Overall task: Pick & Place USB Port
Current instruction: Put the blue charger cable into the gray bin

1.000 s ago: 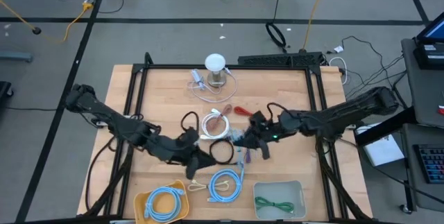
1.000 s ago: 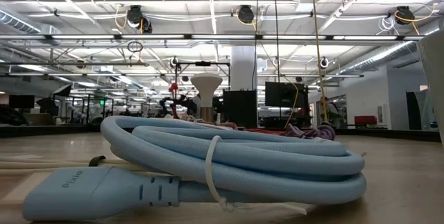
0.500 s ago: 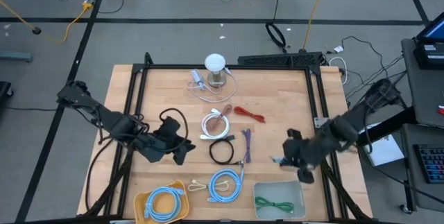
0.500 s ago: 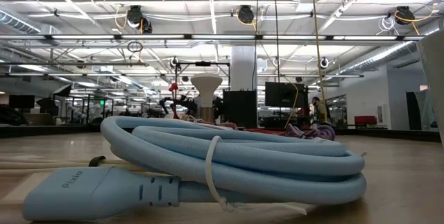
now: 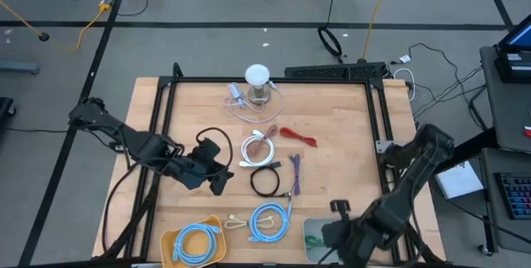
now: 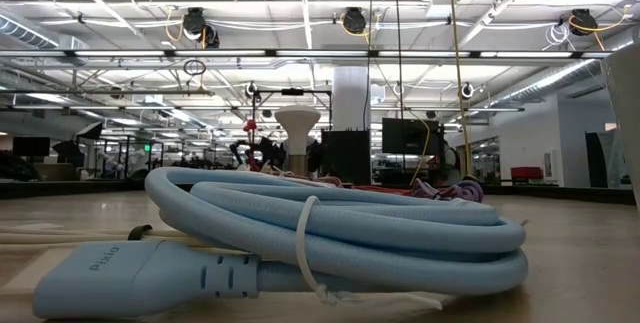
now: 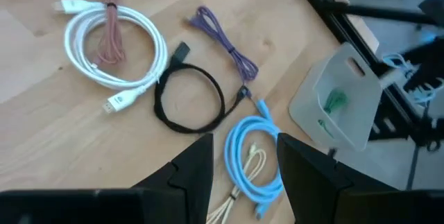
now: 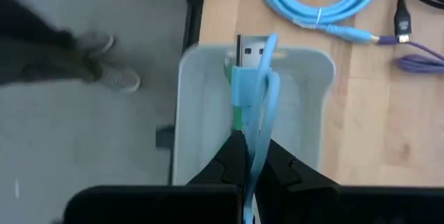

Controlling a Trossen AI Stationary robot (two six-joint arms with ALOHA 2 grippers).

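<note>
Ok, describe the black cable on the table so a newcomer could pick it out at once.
Start at the wooden table and find the white lamp at its far edge. Come straight toward the near edge, past the white cable coil, to the black cable lying just beyond it. It is the only black one, a single thin open ring, while its neighbours are white, purple or blue bundles.

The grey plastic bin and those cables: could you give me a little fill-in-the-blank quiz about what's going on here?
1. The right gripper is shut on a light ____ USB cable.
2. It holds that cable above the grey plastic bin, which has a ____ cable inside.
3. The yellow tray holds a coiled ____ cable.

Missing words: blue; green; blue
</note>
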